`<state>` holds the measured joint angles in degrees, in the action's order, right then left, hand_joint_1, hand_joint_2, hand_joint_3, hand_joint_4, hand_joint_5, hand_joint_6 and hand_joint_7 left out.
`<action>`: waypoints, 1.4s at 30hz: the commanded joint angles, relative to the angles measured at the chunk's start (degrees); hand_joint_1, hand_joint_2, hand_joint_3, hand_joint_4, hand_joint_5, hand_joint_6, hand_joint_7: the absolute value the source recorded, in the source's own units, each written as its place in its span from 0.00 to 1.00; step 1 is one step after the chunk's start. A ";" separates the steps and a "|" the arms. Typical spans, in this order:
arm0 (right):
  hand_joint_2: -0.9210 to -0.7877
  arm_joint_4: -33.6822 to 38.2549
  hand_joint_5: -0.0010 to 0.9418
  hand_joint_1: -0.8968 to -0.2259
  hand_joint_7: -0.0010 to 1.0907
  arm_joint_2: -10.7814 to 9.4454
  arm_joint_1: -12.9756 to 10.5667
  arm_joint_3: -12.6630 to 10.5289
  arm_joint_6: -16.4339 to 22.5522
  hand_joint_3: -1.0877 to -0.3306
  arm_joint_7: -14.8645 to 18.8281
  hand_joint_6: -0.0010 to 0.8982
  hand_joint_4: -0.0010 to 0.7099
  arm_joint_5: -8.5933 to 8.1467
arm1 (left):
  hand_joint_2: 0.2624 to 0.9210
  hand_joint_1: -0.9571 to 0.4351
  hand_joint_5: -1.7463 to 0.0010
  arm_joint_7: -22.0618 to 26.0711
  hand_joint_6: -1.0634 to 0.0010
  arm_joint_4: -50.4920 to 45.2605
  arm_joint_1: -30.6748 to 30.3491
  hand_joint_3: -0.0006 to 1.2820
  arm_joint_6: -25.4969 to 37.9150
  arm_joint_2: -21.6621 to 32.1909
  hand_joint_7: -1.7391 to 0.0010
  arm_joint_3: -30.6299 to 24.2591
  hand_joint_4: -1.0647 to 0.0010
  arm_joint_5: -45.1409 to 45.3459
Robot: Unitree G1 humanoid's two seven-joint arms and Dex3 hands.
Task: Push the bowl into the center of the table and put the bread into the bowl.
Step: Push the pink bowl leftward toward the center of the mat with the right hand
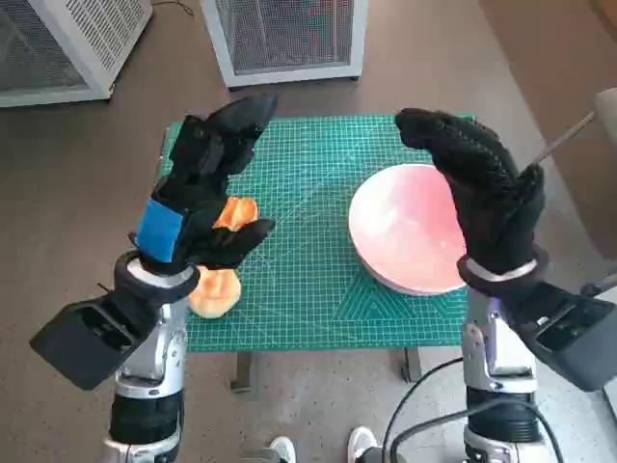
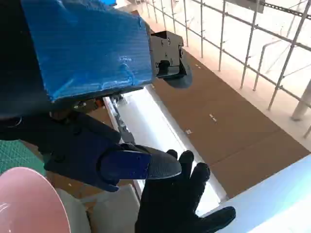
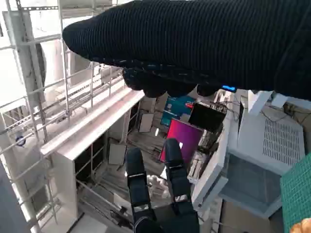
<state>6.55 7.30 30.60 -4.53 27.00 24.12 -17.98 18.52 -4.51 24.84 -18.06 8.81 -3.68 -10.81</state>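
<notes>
A pink bowl [image 1: 400, 231] sits on the right side of the green mat [image 1: 308, 280]; its rim also shows in the left wrist view [image 2: 24, 204]. Two orange-brown pieces of bread lie at the left, one [image 1: 238, 210] partly behind my left hand, the other [image 1: 216, 292] near the front edge. My left hand [image 1: 205, 183] is raised above the bread, fingers spread, holding nothing. My right hand [image 1: 479, 188] hovers over the bowl's right side, fingers apart and empty. Each wrist view shows the opposite hand: the glove [image 2: 180, 204] and the black fingers [image 3: 155, 189].
Two white mesh-fronted cabinets [image 1: 287, 39] [image 1: 58, 48] stand on the floor beyond the table's far edge. A person's white shoes [image 1: 281, 449] show below the front edge, beside black cables [image 1: 424, 424]. A thin rod [image 1: 569, 135] slants in at the far right.
</notes>
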 commanded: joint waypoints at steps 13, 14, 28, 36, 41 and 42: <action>0.29 0.70 0.00 0.70 0.70 -0.07 -0.95 0.15 -0.65 0.77 0.77 0.01 0.58 -0.32 | 1.00 0.31 0.96 -0.52 1.00 -0.44 0.24 0.27 -0.04 0.45 0.60 0.39 0.82 1.22; 0.29 0.73 0.00 0.70 0.70 -0.07 -0.95 0.14 -0.61 0.77 0.80 0.01 0.58 -0.32 | 1.00 0.31 0.96 -0.50 1.00 -0.39 0.27 0.27 -0.04 0.47 0.60 0.40 0.82 1.20; 0.31 1.24 0.00 0.70 0.70 -0.12 -0.92 -0.02 -0.30 0.77 0.97 0.02 0.58 -0.18 | 1.00 0.32 0.96 -0.45 1.00 -0.02 0.38 0.28 -0.11 0.83 0.60 0.43 0.83 1.37; 0.26 2.21 0.00 0.70 0.70 0.64 -1.03 -0.91 0.37 0.78 1.46 0.02 0.58 -0.58 | 1.00 0.32 0.95 -0.62 1.00 -0.58 0.27 0.29 0.41 0.88 0.60 0.42 0.83 1.16; 0.06 6.27 0.00 0.71 0.66 2.30 -0.13 -3.50 2.44 0.81 2.93 0.04 0.58 -1.82 | 1.00 0.32 0.95 -0.62 1.00 -0.37 0.22 0.29 0.56 0.63 0.60 0.36 0.83 0.64; 0.05 7.23 0.00 0.71 0.65 2.56 0.11 -3.98 2.96 0.81 3.21 0.04 0.58 -2.02 | 1.00 0.32 0.95 -0.63 1.00 -0.30 0.21 0.29 0.53 0.56 0.60 0.38 0.83 0.62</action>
<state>10.72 8.68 30.73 -6.81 28.99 26.15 -19.05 18.14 -4.54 24.85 -17.80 9.37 -3.27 -9.78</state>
